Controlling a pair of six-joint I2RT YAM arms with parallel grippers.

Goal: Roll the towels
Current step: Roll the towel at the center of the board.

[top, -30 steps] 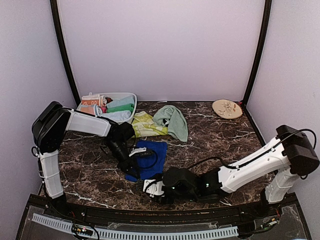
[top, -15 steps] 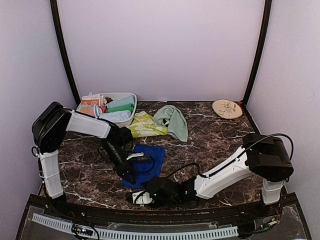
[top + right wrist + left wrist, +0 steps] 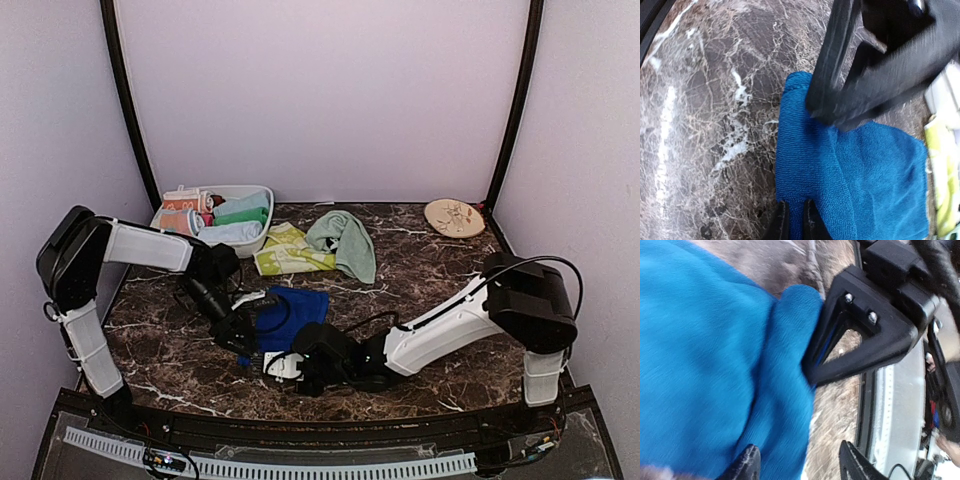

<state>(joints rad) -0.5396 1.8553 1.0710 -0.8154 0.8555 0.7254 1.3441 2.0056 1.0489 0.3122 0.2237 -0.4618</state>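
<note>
The deep blue towel (image 3: 296, 309) lies on the marble near the front, its near-left edge folded over into a thick lip (image 3: 797, 145). At the front end of that lip my right gripper (image 3: 792, 222) is shut, with a strip of blue cloth pinched between its tips. My left gripper (image 3: 800, 467) hovers open over the same edge (image 3: 790, 365), one fingertip above the cloth, the other over bare marble. In the top view the left gripper (image 3: 243, 335) sits at the towel's left side and the right gripper (image 3: 281, 362) just in front. The mint green towel (image 3: 345, 240) lies crumpled farther back.
A yellow-green patterned towel (image 3: 288, 250) lies beside the mint one. A white basket (image 3: 262, 192) with several rolled towels stands at the back left. A round beige plate (image 3: 454, 217) sits at the back right. The table's front rail (image 3: 880, 405) runs close to both grippers.
My left gripper has opened, let go of the blue towel and shifted left. My right gripper has slid in to the towel's near edge and closed on it.
</note>
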